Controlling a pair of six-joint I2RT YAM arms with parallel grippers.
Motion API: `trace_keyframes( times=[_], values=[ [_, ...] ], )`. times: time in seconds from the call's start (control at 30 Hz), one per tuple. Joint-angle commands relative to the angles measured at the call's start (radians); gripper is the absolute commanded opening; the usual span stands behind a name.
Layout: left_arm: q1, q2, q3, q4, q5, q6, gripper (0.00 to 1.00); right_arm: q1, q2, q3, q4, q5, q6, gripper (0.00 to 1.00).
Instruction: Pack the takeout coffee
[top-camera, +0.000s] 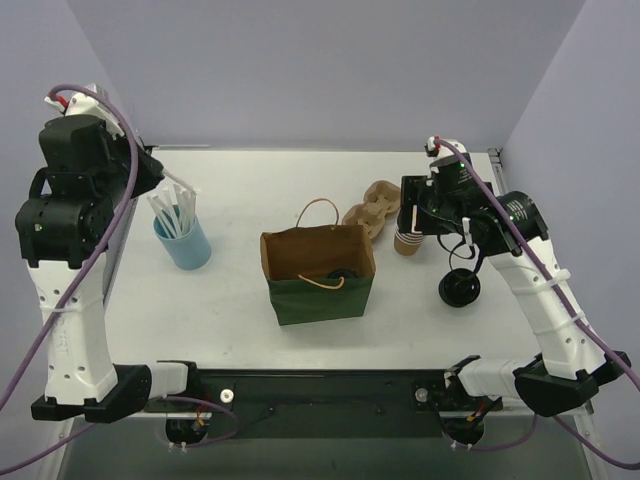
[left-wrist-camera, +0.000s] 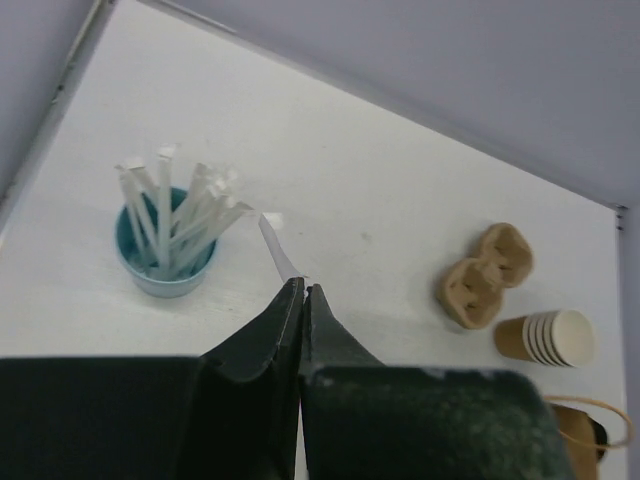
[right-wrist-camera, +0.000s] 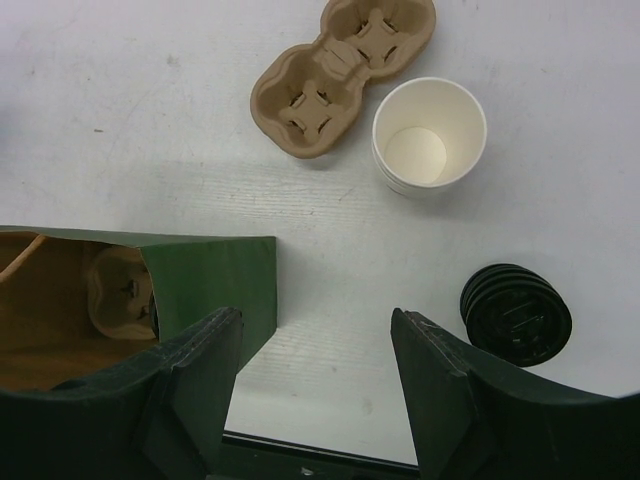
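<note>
Across most of the top view, white table, closed in by pale lilac walls. Along the left and right edges of that frame, left arm and right arm, both white and black, reared up from the bottom edge.

At frame centre, paper bag, upright, mouth open, green outside and brown within, one handle raised at the back and one fallen inward. Down inside, second carrier, seen from the right wrist. In the top view, at the lower right of the bag's opening, a dark rounded patch: seemingly the lid of the takeout coffee, though too small to tell for sure.

Just right of the bag and above it in the frame, pulp carrier, two cells, lying on the table. Beside it, stack of cups, tan, white inside, upright. Left of centre, blue cup bristling with white wrapped straws. Lower right of the cups, stack of black lids, apart from them.

Over the stack of cups, right gripper, jaws spread wide, nothing between them. At upper left, above the blue cup, left gripper, jaws pinched almost together on the end of one wrapped straw, lifted clear of the others.
</note>
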Motion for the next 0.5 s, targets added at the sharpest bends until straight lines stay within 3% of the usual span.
trace_keyframes(
  times=[0.0,0.23,0.33,0.47],
  values=[
    [0.001,-0.016,0.095,-0.026,0.288,-0.072,0.06,-0.006,0.030,0.052,-0.039,0.015,0.003,0.62],
    [0.001,-0.034,0.171,-0.015,0.672,-0.071,0.06,-0.008,0.049,0.077,-0.048,0.018,0.010,0.62],
    [0.001,-0.043,0.151,-0.010,0.764,-0.111,0.06,-0.008,0.057,0.086,-0.053,0.022,0.007,0.62],
    [0.001,-0.132,-0.039,0.172,0.931,-0.221,0.06,-0.008,0.063,0.095,-0.059,0.038,0.000,0.62]
  ],
)
